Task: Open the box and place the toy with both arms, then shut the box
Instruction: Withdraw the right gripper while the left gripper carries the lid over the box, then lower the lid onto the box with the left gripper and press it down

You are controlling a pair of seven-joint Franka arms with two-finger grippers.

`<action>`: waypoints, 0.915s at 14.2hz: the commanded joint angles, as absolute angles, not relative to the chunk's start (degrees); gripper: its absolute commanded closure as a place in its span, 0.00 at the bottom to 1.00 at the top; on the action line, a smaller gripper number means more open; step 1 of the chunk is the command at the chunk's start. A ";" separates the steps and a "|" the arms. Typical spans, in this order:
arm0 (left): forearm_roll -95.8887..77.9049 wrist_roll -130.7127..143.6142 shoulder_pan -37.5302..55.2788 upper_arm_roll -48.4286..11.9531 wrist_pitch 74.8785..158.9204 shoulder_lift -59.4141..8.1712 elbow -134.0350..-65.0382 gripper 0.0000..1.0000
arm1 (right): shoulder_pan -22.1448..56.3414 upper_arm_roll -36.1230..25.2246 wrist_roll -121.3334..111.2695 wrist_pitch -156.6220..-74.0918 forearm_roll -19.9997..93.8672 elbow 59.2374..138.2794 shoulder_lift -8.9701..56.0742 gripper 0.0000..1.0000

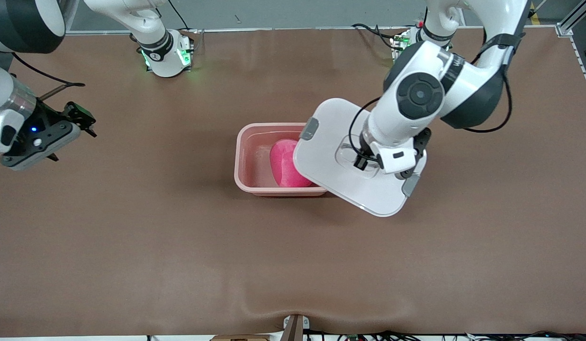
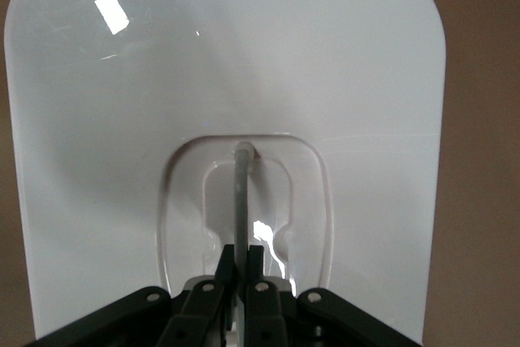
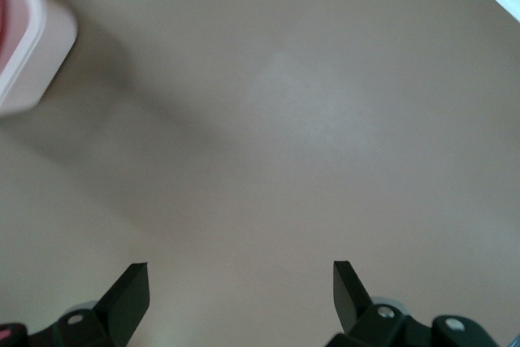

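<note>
The pale pink box (image 1: pixel 239 161) stands open mid-table with the hot-pink toy (image 1: pixel 285 163) lying inside it. My left gripper (image 1: pixel 368 163) is shut on the clear handle (image 2: pixel 241 193) of the white lid (image 1: pixel 330 142) and holds the lid tilted over the box's end toward the left arm, covering part of the toy. In the left wrist view the gripper (image 2: pixel 241 251) pinches the handle in the lid's (image 2: pixel 122 119) recess. My right gripper (image 1: pixel 84 122) is open and empty, up over bare table at the right arm's end, and it is moving.
Grey clips (image 1: pixel 310 129) (image 1: pixel 410 184) sit on the lid's two short ends. The right wrist view shows a corner of the box (image 3: pixel 36 46) and brown table. The arm bases stand along the table's edge farthest from the front camera.
</note>
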State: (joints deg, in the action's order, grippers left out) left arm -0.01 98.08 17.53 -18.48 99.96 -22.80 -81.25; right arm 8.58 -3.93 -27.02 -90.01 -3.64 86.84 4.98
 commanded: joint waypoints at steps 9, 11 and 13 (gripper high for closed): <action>1.92 121.98 25.13 -17.67 114.51 -26.01 -81.04 1.00 | 1.50 -3.78 0.44 -86.57 2.02 85.43 3.34 0.00; 3.77 125.49 26.88 -17.58 115.84 -26.80 -80.86 1.00 | 0.62 -3.78 0.18 -86.49 2.02 85.69 3.17 0.00; 4.04 127.87 27.68 -17.40 117.41 -27.59 -80.86 1.00 | 0.35 -3.69 0.09 -86.22 2.02 85.69 2.99 0.00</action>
State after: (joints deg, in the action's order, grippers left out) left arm 2.84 125.28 26.24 -18.21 115.79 -26.97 -81.35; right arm 1.68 -4.44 -0.63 -86.73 0.89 85.43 3.93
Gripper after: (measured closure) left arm 0.930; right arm 0.000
